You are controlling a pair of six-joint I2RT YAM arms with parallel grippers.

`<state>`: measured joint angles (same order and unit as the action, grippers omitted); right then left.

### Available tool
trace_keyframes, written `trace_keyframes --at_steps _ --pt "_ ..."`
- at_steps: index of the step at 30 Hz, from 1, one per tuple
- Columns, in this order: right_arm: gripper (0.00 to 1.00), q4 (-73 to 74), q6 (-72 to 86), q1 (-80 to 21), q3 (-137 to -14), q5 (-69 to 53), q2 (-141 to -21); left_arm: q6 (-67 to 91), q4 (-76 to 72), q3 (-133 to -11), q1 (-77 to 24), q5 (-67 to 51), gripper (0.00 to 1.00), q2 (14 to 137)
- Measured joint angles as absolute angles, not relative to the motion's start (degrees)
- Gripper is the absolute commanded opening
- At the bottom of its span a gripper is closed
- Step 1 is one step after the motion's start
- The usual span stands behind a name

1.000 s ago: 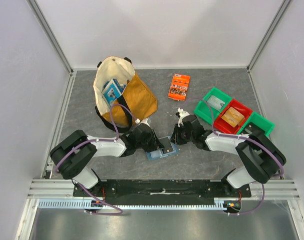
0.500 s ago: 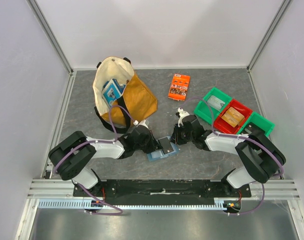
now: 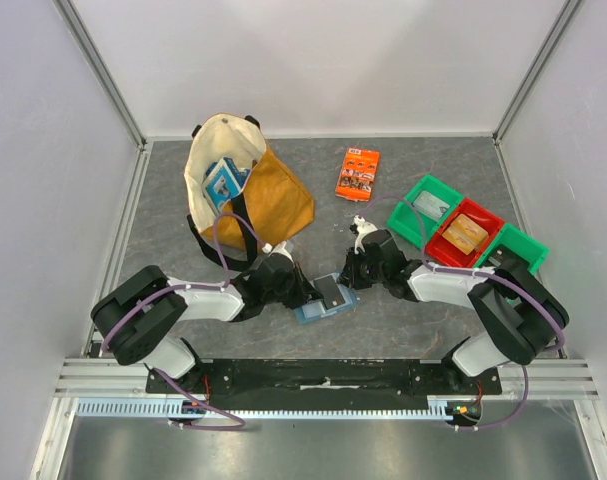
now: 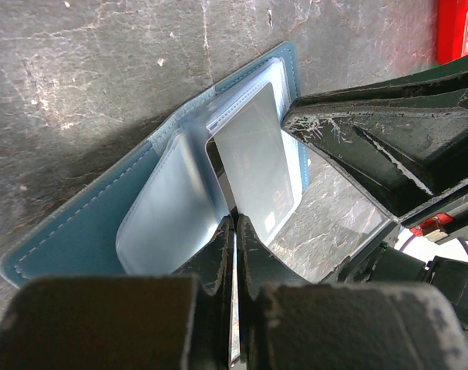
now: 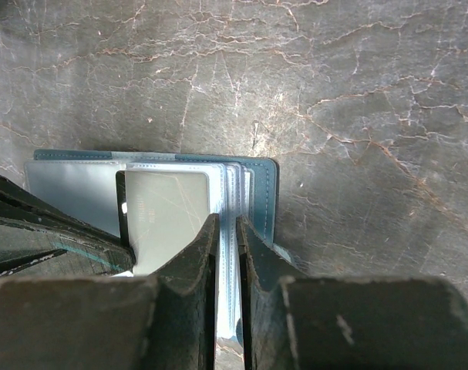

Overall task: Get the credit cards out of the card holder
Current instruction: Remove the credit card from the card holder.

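1. One card holder (image 3: 321, 309) is lying open on the grey table (image 3: 403, 325), between the two arms and near the table's front edge. It is showing a blue cover and several clear pockets.
2. One dark card (image 4: 253, 162) is showing. It is sticking partway out of a pocket, and its glossy face is catching the light.
3. The left gripper (image 4: 235, 225) is pinching the near edge of the dark card, with its two fingers pressed together on it.
4. The right gripper (image 5: 227, 227) is clamping the stack of clear pockets at the holder's other side, with its jaws narrow around them.
5. Three bins are sitting in a row at the right: two green bins (image 3: 430, 205) with one red bin (image 3: 453, 250) between them. A tan item (image 3: 466, 234) is lying in the red one.
6. One orange packet (image 3: 358, 172) is lying flat towards the back of the table.
7. One tote bag (image 3: 273, 200) is standing at the back left, holding one blue-and-white box (image 3: 223, 185).
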<state>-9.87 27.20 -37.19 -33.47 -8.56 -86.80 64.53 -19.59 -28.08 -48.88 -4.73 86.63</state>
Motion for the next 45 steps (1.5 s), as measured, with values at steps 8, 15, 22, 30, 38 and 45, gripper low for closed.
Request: trace_keyframes --at_steps 8,15,22,30,38,45 --pt "0.17 -8.3 27.2 -37.5 -34.3 -7.4 -86.8 64.8 -20.4 -26.9 -48.8 -4.7 0.02 86.3" --pt "0.17 -7.0 27.2 -37.6 -35.0 -7.0 -87.1 64.9 -20.0 -26.2 -48.6 -4.9 0.02 85.8" --pt "0.29 -5.1 26.9 -37.6 -35.3 -6.1 -86.0 64.9 -19.9 -26.2 -48.6 -5.1 0.02 85.8" --pt "0.44 2.1 24.3 -37.6 -35.0 -4.9 -79.9 64.9 -19.1 -27.3 -48.6 -6.2 0.02 86.8" --pt "0.45 2.7 22.7 -37.6 -35.3 -6.3 -81.4 64.9 -18.8 -28.5 -48.6 -6.6 0.02 87.7" --pt "0.45 2.6 22.4 -37.5 -36.1 -7.6 -83.5 64.8 -18.5 -29.5 -48.6 -7.0 0.02 88.7"
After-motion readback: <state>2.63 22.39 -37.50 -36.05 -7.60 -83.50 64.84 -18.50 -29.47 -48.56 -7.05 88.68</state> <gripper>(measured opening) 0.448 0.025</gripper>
